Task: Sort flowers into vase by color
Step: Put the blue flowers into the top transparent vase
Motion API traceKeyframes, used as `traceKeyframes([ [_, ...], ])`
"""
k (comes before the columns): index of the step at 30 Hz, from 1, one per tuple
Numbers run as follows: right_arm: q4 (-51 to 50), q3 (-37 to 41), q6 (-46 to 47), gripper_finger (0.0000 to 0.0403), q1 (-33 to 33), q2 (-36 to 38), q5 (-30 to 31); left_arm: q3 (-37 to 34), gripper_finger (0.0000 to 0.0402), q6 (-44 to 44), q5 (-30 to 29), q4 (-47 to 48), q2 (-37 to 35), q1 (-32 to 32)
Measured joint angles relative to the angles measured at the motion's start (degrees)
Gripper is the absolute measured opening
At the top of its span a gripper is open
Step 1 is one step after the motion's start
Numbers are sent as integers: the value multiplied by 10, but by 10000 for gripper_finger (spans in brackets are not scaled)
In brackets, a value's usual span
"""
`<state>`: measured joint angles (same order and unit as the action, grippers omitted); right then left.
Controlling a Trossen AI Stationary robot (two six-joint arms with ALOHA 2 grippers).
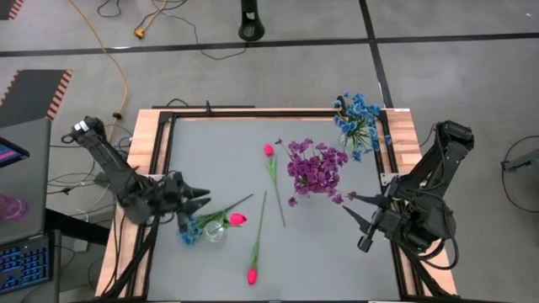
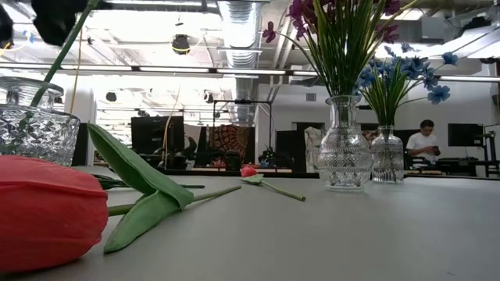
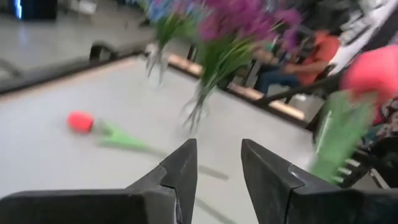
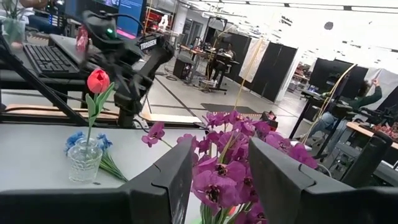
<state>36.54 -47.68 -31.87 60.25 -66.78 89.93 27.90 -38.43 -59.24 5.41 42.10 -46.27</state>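
My left end effector (image 1: pixel 205 198) hangs w/ fingers apart beside the small vase (image 1: pixel 215 231) holding a pink tulip (image 1: pixel 238 219); right end effector (image 1: pixel 352 204), also apart, sits near the purple bunch (image 1: pixel 317 168). Two tulips (image 1: pixel 252 274) lie on the bench (image 1: pixel 337 252).

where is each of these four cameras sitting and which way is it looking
High: overhead, straight down on table; both arms, left gripper, right gripper.
Low: table height, level across; no gripper clearly shown.
Left wrist: past own open fingers toward purple flowers.
Right wrist: past own open fingers toward left arm.
Shared: purple flowers and a vase holding a tulip.
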Motion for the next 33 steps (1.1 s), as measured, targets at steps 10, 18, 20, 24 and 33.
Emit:
traceKeyframes([
  [10, -10, 0, 6, 182, 0, 0, 0, 0, 109, -97, 327, 151, -7, 237],
  [18, -10, 0, 5, 182, 0, 0, -1, 0, 109, -70, 455, 161, 37, 340],
  [20, -10, 0, 5, 182, 0, 0, -1, 0, 110, -65, 470, 161, 58, 351],
  [24, -10, 0, 5, 182, 0, 0, -1, 0, 119, -37, 494, 145, 106, 362],
  [33, -16, 0, 4, 182, 0, 0, -1, 0, 190, -27, 540, 102, 209, 376],
])
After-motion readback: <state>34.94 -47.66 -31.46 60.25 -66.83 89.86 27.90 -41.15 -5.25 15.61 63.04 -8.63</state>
